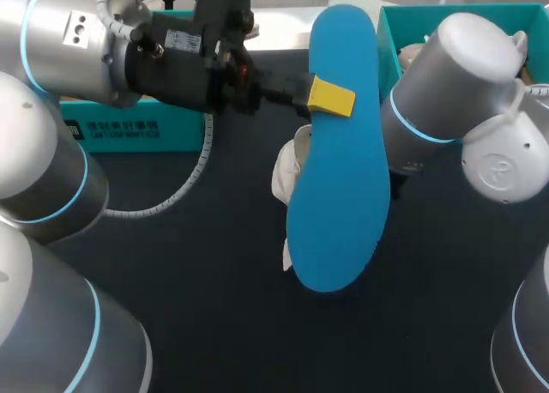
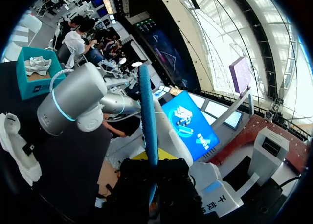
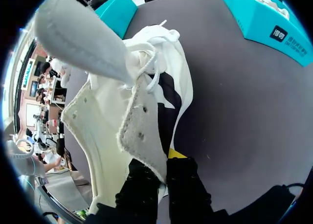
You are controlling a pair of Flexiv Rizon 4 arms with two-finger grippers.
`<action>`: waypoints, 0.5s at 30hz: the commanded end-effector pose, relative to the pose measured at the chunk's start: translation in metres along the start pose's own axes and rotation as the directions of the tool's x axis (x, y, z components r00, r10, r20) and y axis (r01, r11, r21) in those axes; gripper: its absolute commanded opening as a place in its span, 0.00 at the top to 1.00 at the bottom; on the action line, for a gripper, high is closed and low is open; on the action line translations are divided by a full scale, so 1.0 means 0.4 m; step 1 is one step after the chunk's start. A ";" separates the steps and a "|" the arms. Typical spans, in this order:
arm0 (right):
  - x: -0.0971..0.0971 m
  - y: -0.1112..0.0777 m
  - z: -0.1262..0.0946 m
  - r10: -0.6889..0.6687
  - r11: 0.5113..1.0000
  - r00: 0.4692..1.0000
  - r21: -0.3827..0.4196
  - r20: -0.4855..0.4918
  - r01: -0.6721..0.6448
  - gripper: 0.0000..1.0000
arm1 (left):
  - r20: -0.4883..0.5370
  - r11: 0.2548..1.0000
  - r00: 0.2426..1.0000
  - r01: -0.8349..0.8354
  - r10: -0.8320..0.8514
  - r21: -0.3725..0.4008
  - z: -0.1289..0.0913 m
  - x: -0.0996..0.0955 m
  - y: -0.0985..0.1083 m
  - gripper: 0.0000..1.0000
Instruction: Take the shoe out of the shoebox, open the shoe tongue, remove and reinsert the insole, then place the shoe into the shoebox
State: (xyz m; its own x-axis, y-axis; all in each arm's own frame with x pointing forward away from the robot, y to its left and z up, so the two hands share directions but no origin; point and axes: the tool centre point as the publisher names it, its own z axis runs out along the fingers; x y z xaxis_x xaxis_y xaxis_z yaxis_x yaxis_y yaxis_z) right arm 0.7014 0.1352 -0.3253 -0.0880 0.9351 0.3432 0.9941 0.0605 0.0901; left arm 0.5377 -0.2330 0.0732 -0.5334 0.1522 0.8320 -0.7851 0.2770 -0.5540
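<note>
My left gripper [image 1: 330, 97] is shut on the blue insole [image 1: 339, 161] and holds it in the air above the table's middle, one yellow tip showing on its face. In the left wrist view the insole [image 2: 148, 116] stands edge-on between the fingers. Behind it the white shoe [image 1: 290, 174] is partly hidden. My right arm [image 1: 446, 93] comes in from the right, its gripper hidden behind the insole in the head view. In the right wrist view my right gripper [image 3: 164, 172] is shut on the shoe's [image 3: 105, 131] eyelet flap, and the tongue [image 3: 78, 38] is folded out.
A teal shoebox [image 1: 129, 131] stands at the back left under my left arm. A second teal box [image 1: 429, 24] at the back right holds another white shoe [image 2: 38, 65]. Dark table surface [image 1: 214, 307] lies in front.
</note>
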 end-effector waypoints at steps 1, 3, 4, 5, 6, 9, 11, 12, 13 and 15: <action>-0.013 0.011 0.032 0.018 0.999 1.000 -0.027 0.013 -0.018 1.00 | 0.000 1.000 1.000 0.000 0.000 0.002 0.001 -0.002 0.004 1.00; -0.028 0.013 0.045 0.029 0.999 0.999 -0.032 0.018 -0.028 1.00 | 0.000 1.000 1.000 0.000 0.000 0.002 0.001 -0.002 0.004 1.00; -0.031 0.013 0.048 0.028 0.999 1.000 -0.027 0.013 -0.028 1.00 | 0.000 1.000 1.000 0.000 0.000 0.002 0.001 -0.002 0.004 1.00; -0.035 0.014 0.051 0.028 0.999 0.999 -0.032 0.026 -0.027 1.00 | 0.000 1.000 1.000 0.000 0.000 0.002 0.001 -0.002 0.004 1.00; -0.037 0.015 0.054 0.013 1.000 1.000 -0.025 0.010 -0.012 1.00 | 0.000 1.000 1.000 0.000 0.000 0.002 0.001 -0.002 0.004 1.00; -0.035 0.018 0.066 -0.031 0.999 0.999 -0.020 0.021 0.032 1.00 | 0.000 1.000 1.000 0.000 0.000 0.002 0.001 -0.002 0.004 1.00; -0.030 0.018 0.077 -0.062 0.998 0.997 -0.012 0.042 0.063 1.00 | 0.000 1.000 1.000 0.000 0.000 0.002 0.001 -0.002 0.004 1.00; -0.027 0.018 0.080 -0.072 0.997 0.995 -0.014 0.064 0.073 1.00 | 0.000 1.000 1.000 0.000 0.000 0.002 0.001 -0.002 0.004 1.00; -0.026 0.019 0.082 -0.078 0.997 0.995 -0.016 0.066 0.079 1.00 | 0.000 1.000 1.000 0.000 0.000 0.002 0.001 -0.002 0.004 1.00; -0.027 0.018 0.089 -0.092 0.995 0.992 -0.028 0.088 0.095 1.00 | 0.000 1.000 1.000 0.000 0.000 0.002 0.001 -0.002 0.004 1.00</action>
State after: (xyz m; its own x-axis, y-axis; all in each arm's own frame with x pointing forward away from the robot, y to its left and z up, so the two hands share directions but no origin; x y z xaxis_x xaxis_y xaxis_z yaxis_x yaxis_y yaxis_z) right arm 0.7108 0.1266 -0.3599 -0.1734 0.9449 0.2777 0.9801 0.1379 0.1427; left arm 0.5376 -0.2330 0.0732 -0.5334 0.1522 0.8320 -0.7851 0.2771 -0.5540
